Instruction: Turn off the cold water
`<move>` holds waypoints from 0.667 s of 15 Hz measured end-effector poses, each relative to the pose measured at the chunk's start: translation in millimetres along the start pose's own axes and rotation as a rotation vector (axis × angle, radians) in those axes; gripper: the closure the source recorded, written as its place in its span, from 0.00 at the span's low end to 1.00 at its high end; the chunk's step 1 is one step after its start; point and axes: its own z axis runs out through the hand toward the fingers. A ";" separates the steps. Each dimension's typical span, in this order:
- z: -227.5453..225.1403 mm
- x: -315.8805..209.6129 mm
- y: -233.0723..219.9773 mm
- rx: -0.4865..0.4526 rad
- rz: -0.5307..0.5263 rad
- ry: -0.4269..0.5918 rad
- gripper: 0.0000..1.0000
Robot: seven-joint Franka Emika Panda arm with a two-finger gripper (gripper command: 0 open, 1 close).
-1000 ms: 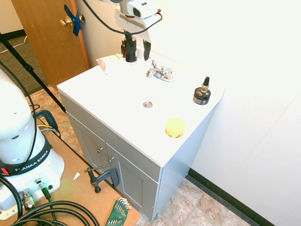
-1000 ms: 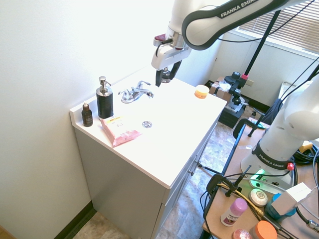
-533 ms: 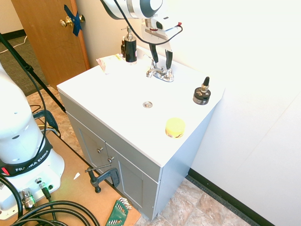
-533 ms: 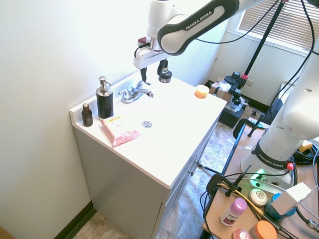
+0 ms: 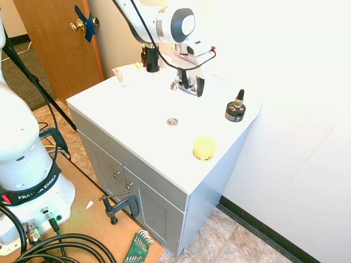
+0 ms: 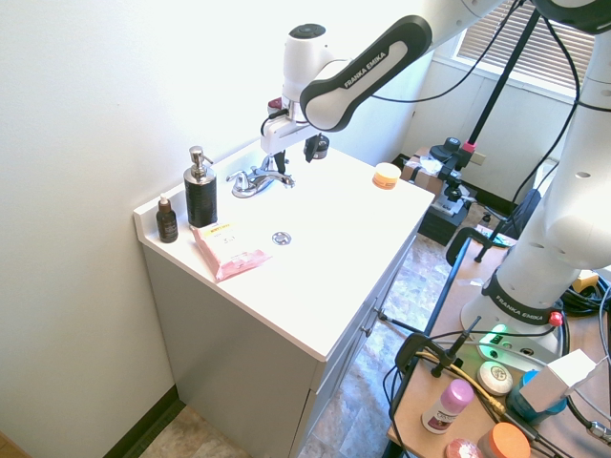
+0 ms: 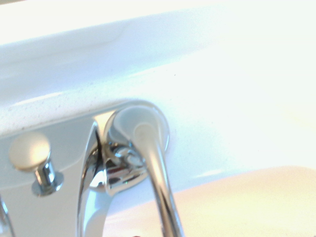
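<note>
Chrome faucet (image 6: 250,184) at far edge of sink counter (image 5: 131,123). Gripper (image 5: 192,84) low at faucet's right side, fingers parted, probably to straddle right lever (image 7: 159,180) for turning.

The gripper (image 5: 192,87) hides much of the faucet (image 5: 175,85) — its right-hand lever above all — in the first exterior view; the wrist view cuts off that lever toward six o'clock.
</note>
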 end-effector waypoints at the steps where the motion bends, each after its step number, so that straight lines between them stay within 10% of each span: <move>1: 3.2 6.0 -2.8 -0.002 0.010 0.007 0.00; 10: 25.4 66.3 -4.9 -0.036 0.080 0.055 0.00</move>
